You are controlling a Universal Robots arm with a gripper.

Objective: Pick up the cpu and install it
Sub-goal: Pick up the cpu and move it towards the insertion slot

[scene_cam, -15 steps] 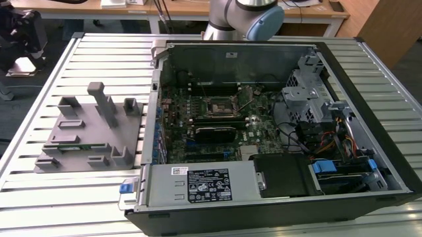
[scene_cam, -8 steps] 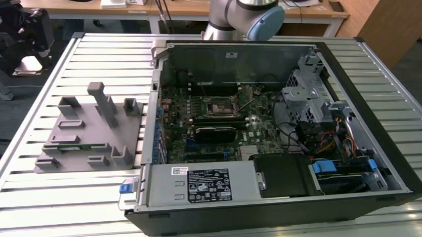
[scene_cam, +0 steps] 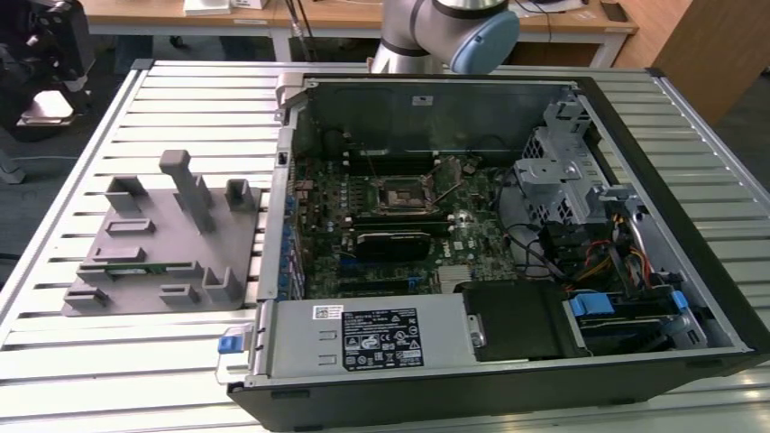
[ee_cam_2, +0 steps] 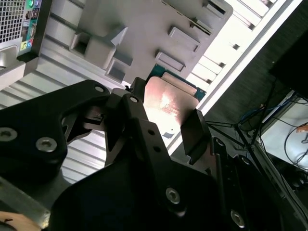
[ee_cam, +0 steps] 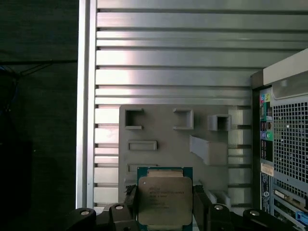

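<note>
Slatted aluminium tabletop carries a grey moulded parts fixture beside an open black computer case. In the first wrist view I see the black two-finger gripper clamped on the cpu, a flat square chip with a silvery metal top and green edge, held above the fixture. I judge the hold slim: only the edges are pinched, so a jolt could tilt or drop it, and a skewed chip could damage the black square socket.

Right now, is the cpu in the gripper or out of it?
In: both wrist views show the cpu clamped in the gripper, held off the gray fixture.
</note>
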